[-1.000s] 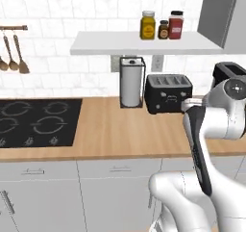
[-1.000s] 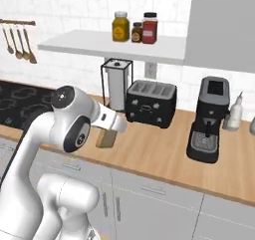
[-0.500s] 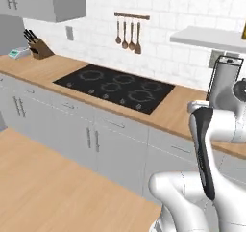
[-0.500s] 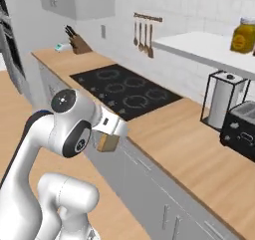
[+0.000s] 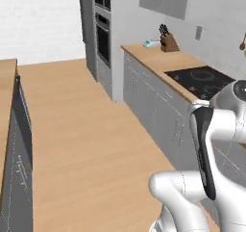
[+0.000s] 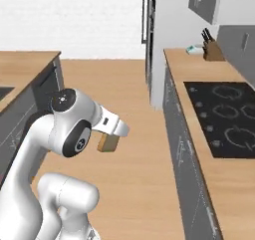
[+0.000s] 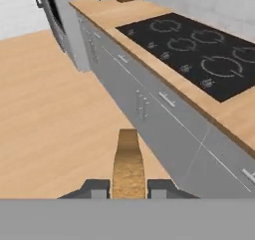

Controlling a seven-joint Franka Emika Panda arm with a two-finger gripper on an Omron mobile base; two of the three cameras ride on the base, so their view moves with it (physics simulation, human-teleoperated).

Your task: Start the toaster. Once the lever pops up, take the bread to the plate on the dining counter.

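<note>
Carrying bread [image 7: 128,165] edge-on between gripper [image 7: 128,188] fingers — closed partway on the slice; dining counter [image 6: 25,64] lying off to the left, across open floor — plate unseen.

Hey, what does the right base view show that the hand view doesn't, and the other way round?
The right base view alone takes in the dining counter at left and the hand from outside, closed on the bread. The hand view alone looks along the slice's tan edge between the fingertips, with the cabinet handles close up. Both share the black cooktop, the wall counter, the knife block and the wood floor.
</note>
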